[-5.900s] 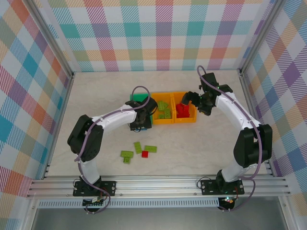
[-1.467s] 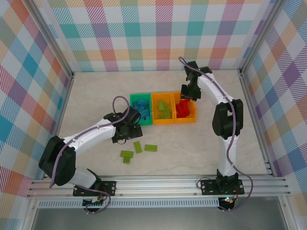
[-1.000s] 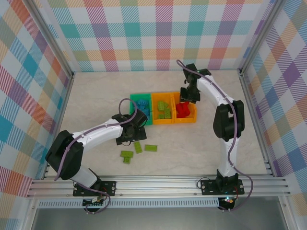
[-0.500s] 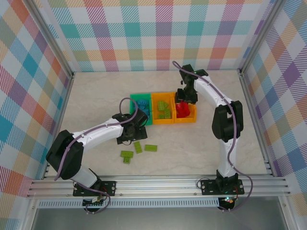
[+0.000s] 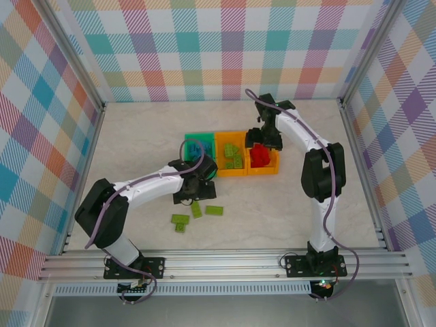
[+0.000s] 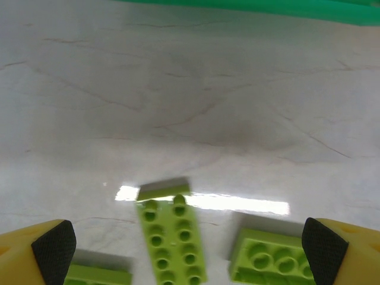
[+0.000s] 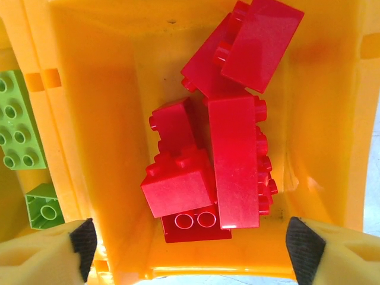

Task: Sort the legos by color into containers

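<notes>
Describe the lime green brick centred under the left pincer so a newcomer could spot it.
Start at the green bin at the left end of the bin row; on the table nearer the arm bases, loose lime green bricks lie by the open left pincer. Take the brick nearest the pincer: long, two studs wide, pointing toward the bins while its neighbours lie crosswise.

Three bins stand touching in a row on the table [image 5: 136, 136]: the left bin [image 5: 193, 138], the middle bin [image 5: 231, 174] at its 3 o'clock, the right bin [image 5: 263, 172] at 3 o'clock again. A heap of bricks [image 7: 208, 172] lies in the right bin, several bricks [image 5: 234, 155] in the middle bin. Loose bricks [image 5: 214, 210] lie on the table at 7 o'clock from the middle bin, apart from the row
</notes>
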Controlling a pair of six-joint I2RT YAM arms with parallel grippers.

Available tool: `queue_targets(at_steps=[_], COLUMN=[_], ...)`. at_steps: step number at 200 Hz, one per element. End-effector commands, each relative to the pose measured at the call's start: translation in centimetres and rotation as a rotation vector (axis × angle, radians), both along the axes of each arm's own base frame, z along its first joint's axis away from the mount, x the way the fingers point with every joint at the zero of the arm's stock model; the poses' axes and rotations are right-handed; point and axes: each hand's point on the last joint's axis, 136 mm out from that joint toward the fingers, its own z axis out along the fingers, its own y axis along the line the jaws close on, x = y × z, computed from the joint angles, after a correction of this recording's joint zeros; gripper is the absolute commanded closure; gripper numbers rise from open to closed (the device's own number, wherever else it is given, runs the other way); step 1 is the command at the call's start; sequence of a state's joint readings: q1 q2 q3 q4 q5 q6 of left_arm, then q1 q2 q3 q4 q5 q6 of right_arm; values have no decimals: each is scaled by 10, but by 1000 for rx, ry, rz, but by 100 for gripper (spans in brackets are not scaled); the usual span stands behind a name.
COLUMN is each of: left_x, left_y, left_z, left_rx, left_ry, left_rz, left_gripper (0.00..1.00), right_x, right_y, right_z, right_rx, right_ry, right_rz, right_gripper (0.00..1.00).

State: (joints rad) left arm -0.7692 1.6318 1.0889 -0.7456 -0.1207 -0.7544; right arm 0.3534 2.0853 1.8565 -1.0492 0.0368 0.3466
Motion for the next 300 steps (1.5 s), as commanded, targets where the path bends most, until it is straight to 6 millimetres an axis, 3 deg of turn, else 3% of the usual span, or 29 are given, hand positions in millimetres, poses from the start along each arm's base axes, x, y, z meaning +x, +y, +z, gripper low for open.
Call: queue_targets(at_steps=[1, 45, 128, 159, 209, 249, 274, 286, 300], left_x=[-8, -25, -29, -34, -40, -45, -45, -42, -35], left_y=[-28, -53, -71, -65, -61, -67, -67, -68, -71], left_z=[-3, -21, -36, -41, -41, -47, -50, -46, -39], left_rx=[-1, 10, 75, 118, 140, 139, 141, 138, 133], left_ry=[28, 83, 115, 146, 160, 191, 199, 182, 152], left_rz=[-141, -217, -274, -266, -257, -281, -284, -285, -283], left_gripper=[0, 1, 8, 14, 15, 28, 45, 52, 54], right_x=[1, 1, -5, -6, -7, -7, -8, -8, -8], right_y=[0, -5, -18, -23, -30, -30, -32, -32, -31], right_z=[22, 33, 33, 35, 34, 35, 36, 37, 39], right_rx=[64, 91, 92, 92, 95, 101, 102, 106, 116], right_ry=[-44, -60, -51, -54, -53, -52, -55, -59, -66], right_rz=[-22, -48, -83, -94, -109, -115, -119, -119, -115], right_gripper=[11, 7, 6, 6, 6, 6, 6, 6, 6])
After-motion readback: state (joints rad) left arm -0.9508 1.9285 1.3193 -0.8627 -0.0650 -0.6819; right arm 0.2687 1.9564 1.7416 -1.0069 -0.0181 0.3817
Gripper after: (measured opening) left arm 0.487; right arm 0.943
